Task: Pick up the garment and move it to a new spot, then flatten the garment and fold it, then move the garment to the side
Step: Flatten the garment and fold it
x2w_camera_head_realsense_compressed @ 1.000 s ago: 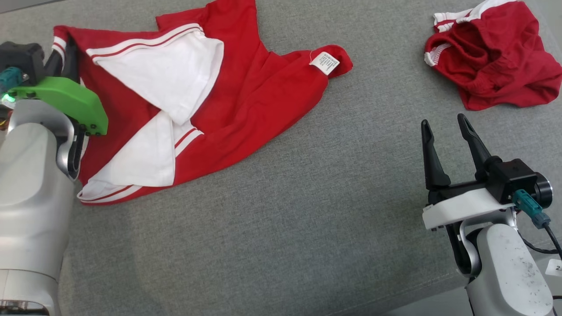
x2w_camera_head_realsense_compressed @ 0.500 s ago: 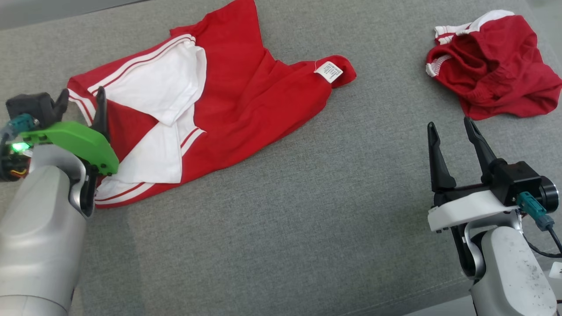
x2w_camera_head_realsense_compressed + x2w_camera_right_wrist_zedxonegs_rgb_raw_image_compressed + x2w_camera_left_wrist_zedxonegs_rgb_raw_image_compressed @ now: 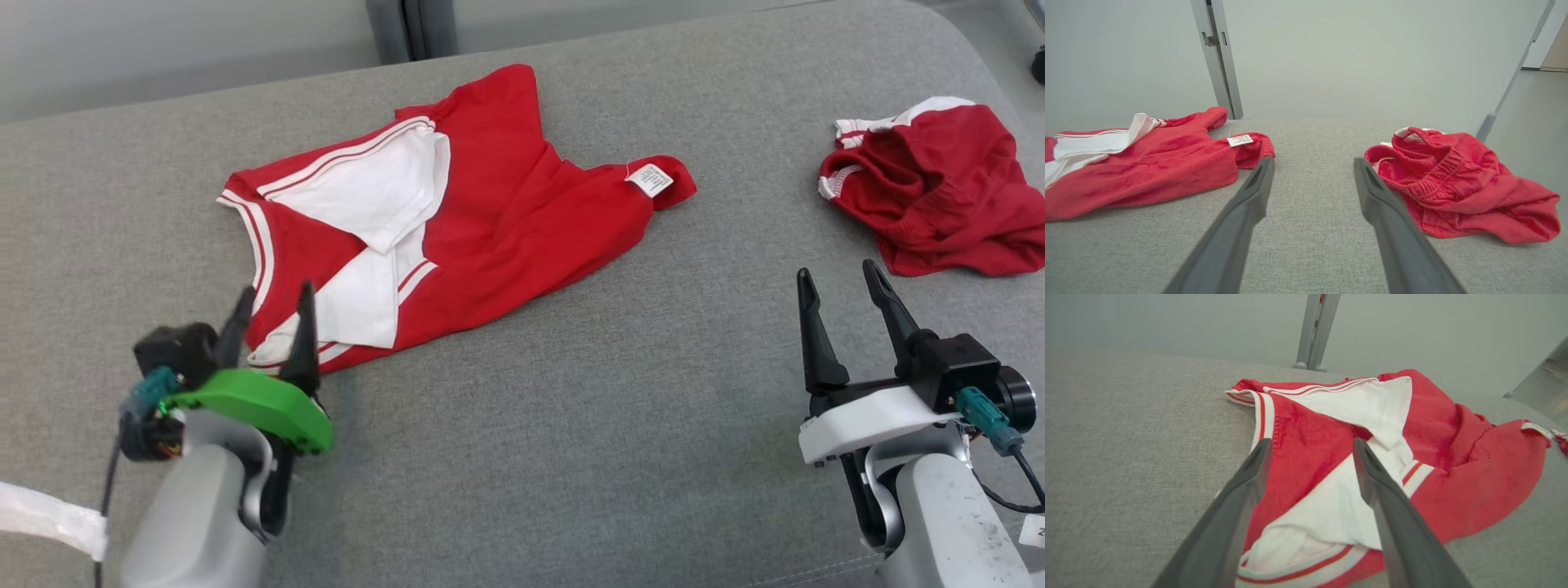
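In the head view you have the red T-shirt with white, stripe-edged sleeves (image 3: 506,220) lying rumpled left of centre on the grey fabric cushion (image 3: 571,408). The left gripper (image 3: 275,292) is spread wide and empty at its near hem, and the right gripper (image 3: 837,271) is equally spread and idle nearer the other red cloth with ribbed trim (image 3: 931,204). In the left wrist view the fingers frame the folded-over sleeve, so the shirt looks set down for flattening. The right wrist view looks down the bare cushion between the small white care tag (image 3: 1240,140) and the other cloth, probably parked clear.

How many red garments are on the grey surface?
2. The red T-shirt lies left of centre, ahead of the left gripper; the crumpled red item sits far right, beyond the right gripper.
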Controlling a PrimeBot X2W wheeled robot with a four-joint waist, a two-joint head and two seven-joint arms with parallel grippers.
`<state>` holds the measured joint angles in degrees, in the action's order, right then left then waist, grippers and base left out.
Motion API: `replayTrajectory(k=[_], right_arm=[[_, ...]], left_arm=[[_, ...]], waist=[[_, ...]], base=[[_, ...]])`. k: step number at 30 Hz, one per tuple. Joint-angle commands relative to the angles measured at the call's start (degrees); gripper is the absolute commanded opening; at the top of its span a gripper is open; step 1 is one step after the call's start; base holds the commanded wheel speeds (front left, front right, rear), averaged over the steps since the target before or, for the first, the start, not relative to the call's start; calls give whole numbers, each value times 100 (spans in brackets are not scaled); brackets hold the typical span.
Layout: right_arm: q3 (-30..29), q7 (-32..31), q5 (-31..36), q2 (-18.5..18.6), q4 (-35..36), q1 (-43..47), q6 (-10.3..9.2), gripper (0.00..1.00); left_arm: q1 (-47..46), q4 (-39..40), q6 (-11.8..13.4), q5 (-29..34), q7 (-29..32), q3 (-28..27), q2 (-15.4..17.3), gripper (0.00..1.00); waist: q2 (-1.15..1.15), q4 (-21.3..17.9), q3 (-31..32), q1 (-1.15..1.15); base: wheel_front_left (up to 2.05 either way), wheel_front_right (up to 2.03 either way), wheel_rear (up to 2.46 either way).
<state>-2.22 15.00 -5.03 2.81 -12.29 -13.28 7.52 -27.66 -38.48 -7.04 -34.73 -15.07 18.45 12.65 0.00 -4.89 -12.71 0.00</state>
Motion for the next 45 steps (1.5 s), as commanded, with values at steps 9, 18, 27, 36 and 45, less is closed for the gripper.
replayTrajectory(k=[9,18,27,36,45], right_arm=[[91,24,-44,20,-23,37,-7,100],[22,24,-52,19,8,-53,-7,100],[-23,24,-57,18,17,-68,-7,100],[-141,24,10,19,-30,39,-7,100],[-168,24,53,20,-79,102,-7,100]], left_arm=[[565,-18,-25,-195,202,241,-554,100],[333,-196,-42,-639,266,144,-614,100],[302,288,-47,-732,30,61,-593,0],[1328,1480,-44,-753,12,180,-343,0],[2362,2359,259,-916,683,252,100,0]], waist=[[0,11,38,0],[0,-215,-152,0],[0,-175,-166,0],[0,211,20,0],[0,438,141,0]], base=[[0,0,0],[0,0,0],[0,0,0],[0,0,0],[0,0,0]])
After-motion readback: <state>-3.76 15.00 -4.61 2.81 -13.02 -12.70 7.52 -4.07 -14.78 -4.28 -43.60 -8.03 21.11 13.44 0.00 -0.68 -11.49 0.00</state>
